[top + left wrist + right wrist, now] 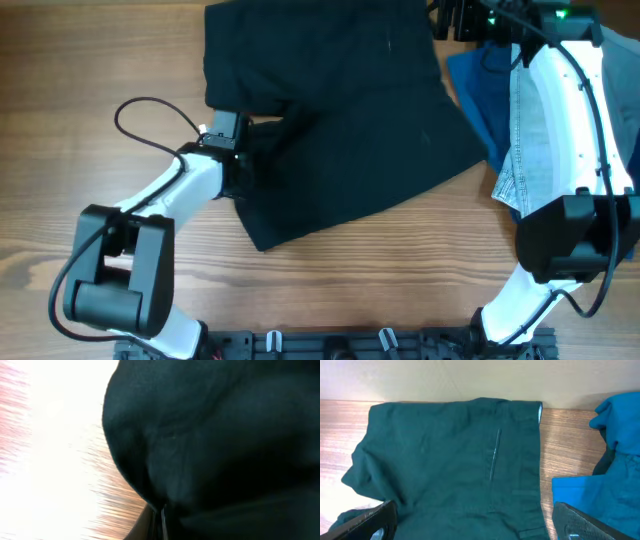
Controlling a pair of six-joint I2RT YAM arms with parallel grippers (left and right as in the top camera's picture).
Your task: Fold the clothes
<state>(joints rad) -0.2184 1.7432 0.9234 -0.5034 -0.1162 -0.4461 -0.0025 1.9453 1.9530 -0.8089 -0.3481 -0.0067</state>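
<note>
Black shorts (210, 435) fill about the right two-thirds of the left wrist view, the cloth puckered into creases that run down to the bottom edge, where the left gripper (258, 132) is clamped shut on a pinch of the fabric. A strip of the wooden worktop (100, 60) shows beside it, washed out by glare. From overhead, that gripper meets the shorts at a notch in their left edge, with its white arm reaching in from the near left. The shorts lie spread across the middle and far part of the worktop. Their far edge runs out of the picture and one corner points toward the near side. They are not folded neatly; the left side is rumpled around the grip. The right gripper (474, 510) is at the far right corner of the shorts, and its fingers stand wide apart with nothing held between them. Its camera looks across the flat cloth, where a straight stitched seam (492, 460) runs and a sliver of pale waistband lining (540, 412) shows at one corner. Just beside the right edge of the shorts lies a royal-blue garment (478, 85), and light-blue denim shorts (520, 150) rest against it farther right, partly under the right arm.
</note>
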